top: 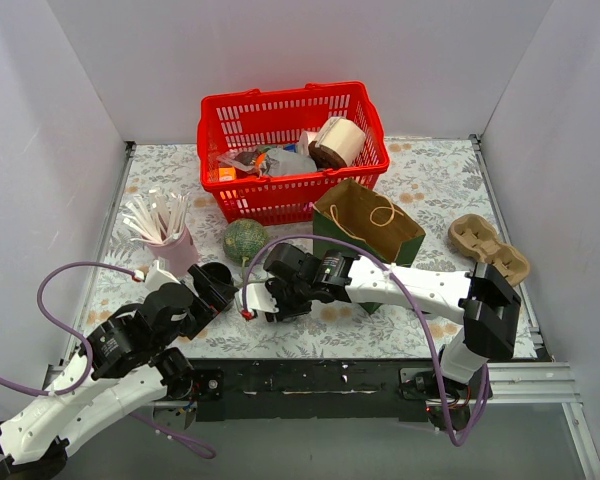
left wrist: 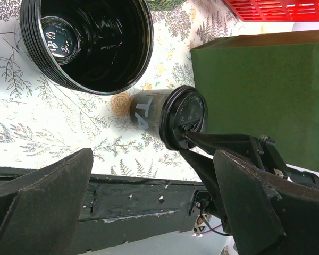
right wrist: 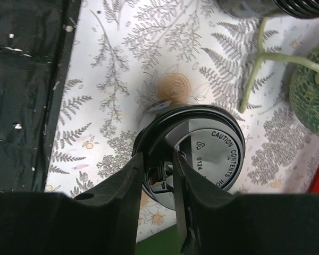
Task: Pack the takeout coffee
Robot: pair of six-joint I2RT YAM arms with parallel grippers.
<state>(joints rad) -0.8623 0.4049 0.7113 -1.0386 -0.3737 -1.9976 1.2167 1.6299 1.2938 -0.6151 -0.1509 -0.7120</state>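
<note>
**Fig. 1. Right gripper at the coffee lid**

My right gripper (right wrist: 158, 162) is above the takeout coffee (right wrist: 215, 154), jaws narrow and astride the raised sip part of its black lid. The cup stands upright on the floral table (right wrist: 122, 53), just beside the green paper bag (left wrist: 260, 95) and near a stack of black cups (left wrist: 85, 42). My left gripper (left wrist: 154, 164) hovers nearby, jaws wide, holding nothing.

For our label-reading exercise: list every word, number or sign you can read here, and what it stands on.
"CAUTION CONTENTS", then cut off: black sip lid.
"0124" and a recycling triangle: same lid.
"T4", sideways, uncertain: cup side.
Packets in red basket: too small to read.
</note>
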